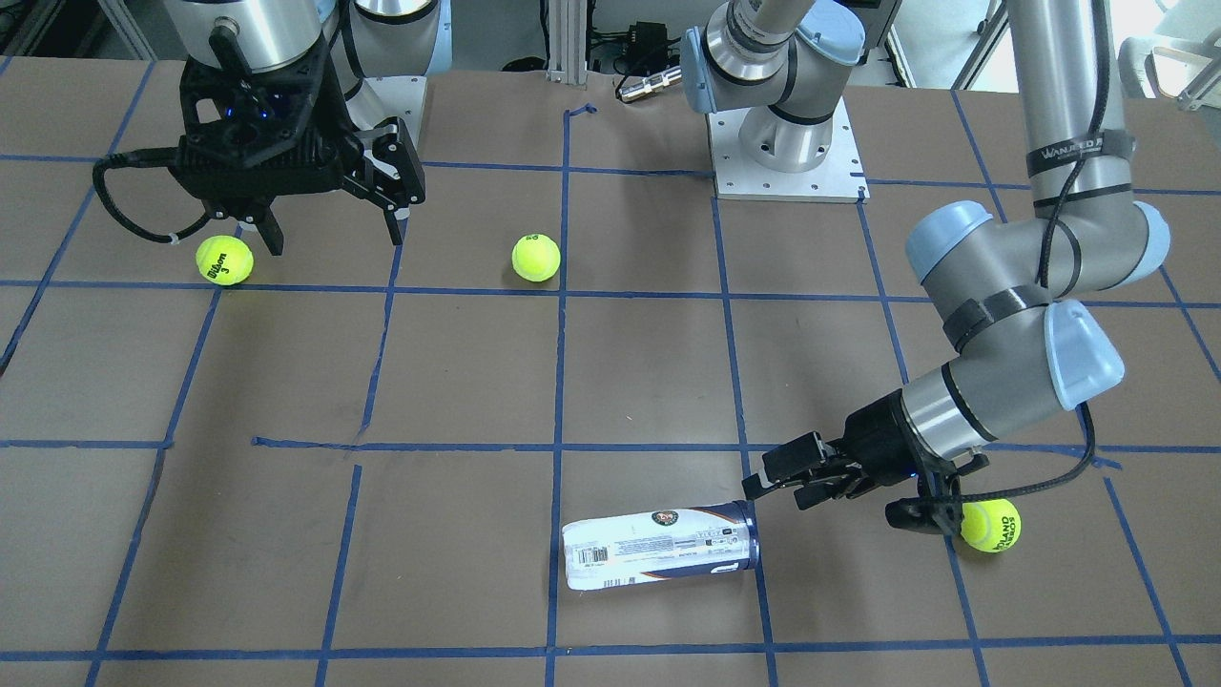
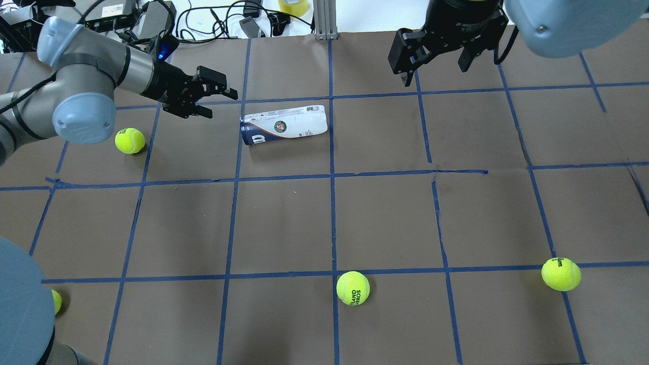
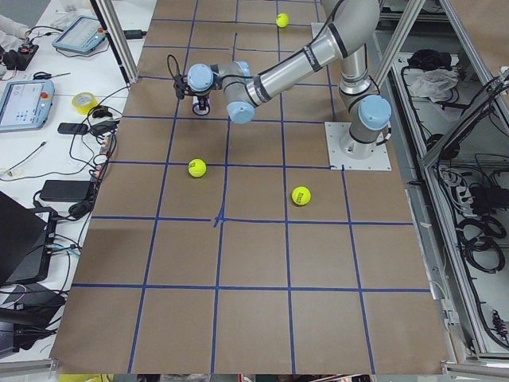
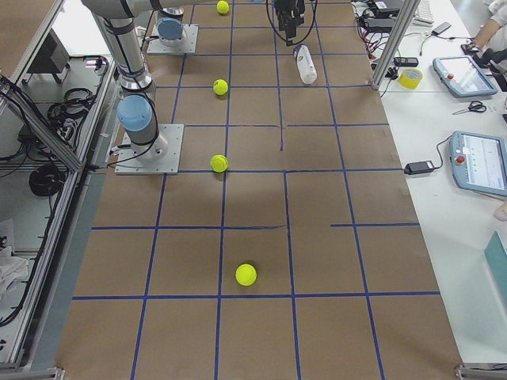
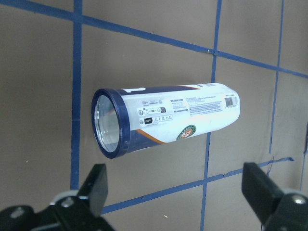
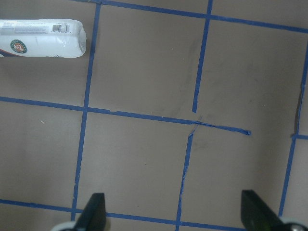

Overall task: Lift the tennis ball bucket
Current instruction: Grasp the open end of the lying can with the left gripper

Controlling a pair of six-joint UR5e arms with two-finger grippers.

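So the left gripper point(image 2: 219, 103) sits low, its arm bent at the elbow and reaching down at a slant, jaws spread wide. The right gripper point(image 1: 332, 232) points straight down, jaws wide apart too.

Open surface point(image 2: 223, 147) separates left hand point(image 2: 223, 105) from tennis ball bucket point(image 2: 284, 125); a tennis ball point(image 2: 130, 140) sits behind that hand

Four yellow-green tennis balls point(image 2: 353, 288) lie well apart on the brown desk point(image 2: 284, 223), which blue tape lines point(image 2: 332, 175) divide into squares. A yellow tape roll point(image 4: 410, 77) rests on the white side table point(image 4: 428, 119).
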